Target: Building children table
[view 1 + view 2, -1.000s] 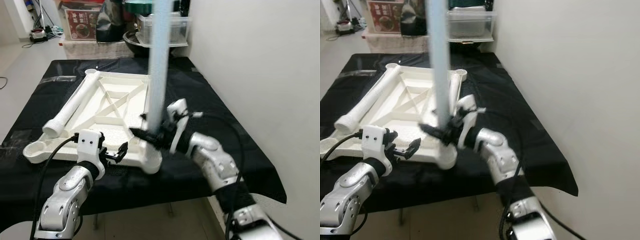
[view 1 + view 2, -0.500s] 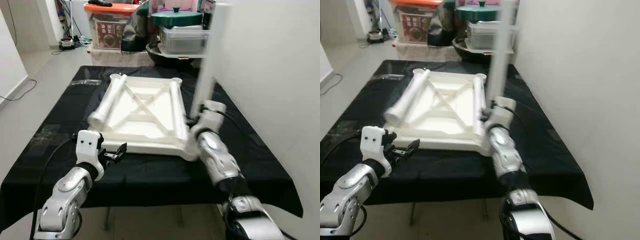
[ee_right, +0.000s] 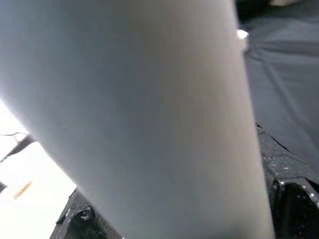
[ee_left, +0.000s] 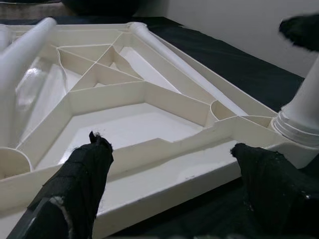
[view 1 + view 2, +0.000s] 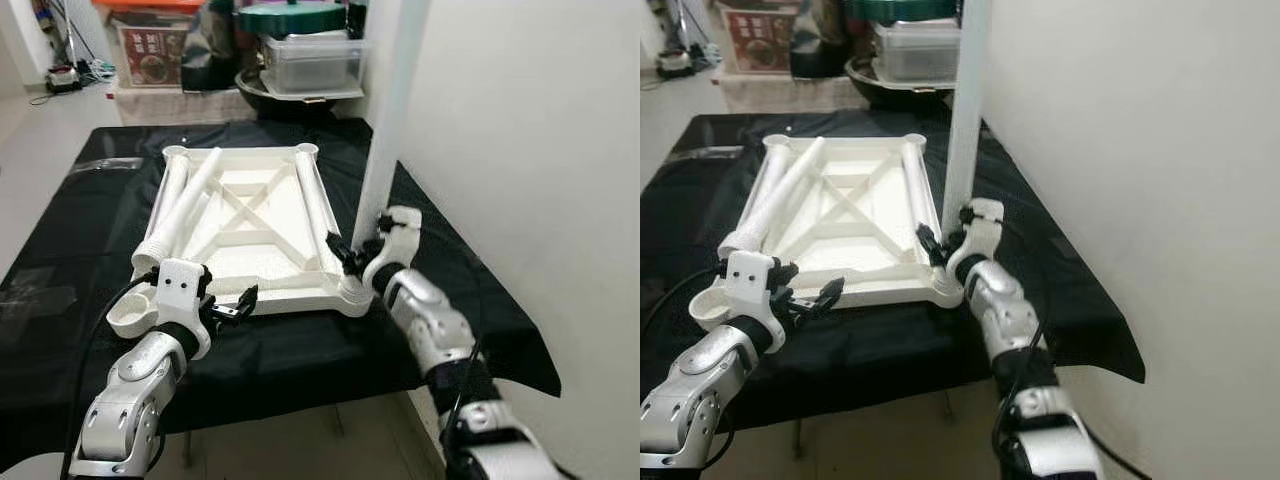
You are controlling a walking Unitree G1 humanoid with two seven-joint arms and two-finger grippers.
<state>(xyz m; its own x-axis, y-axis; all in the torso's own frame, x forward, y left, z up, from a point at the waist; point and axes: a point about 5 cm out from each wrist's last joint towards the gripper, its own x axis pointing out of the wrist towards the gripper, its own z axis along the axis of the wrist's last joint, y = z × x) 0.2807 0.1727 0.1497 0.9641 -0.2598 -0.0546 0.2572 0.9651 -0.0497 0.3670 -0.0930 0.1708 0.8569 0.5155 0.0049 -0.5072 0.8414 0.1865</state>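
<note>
Here the white tabletop (image 5: 243, 225) lies upside down on the black-draped desk (image 5: 70, 240), ribs facing up. The right tool (image 5: 362, 262) is clenched around an upright white leg (image 5: 385, 130) whose foot stands in the tabletop's near right corner socket (image 5: 354, 297). The left tool (image 5: 228, 310) hovers just beside the tabletop's near edge, its fingers (image 4: 82, 174) spread apart and grasping nothing. A loose leg (image 5: 183, 210) lies along the left side of the tabletop. Storage boxes (image 5: 312, 62) and a dark bowl (image 5: 262, 95) stand beyond the far edge.
</note>
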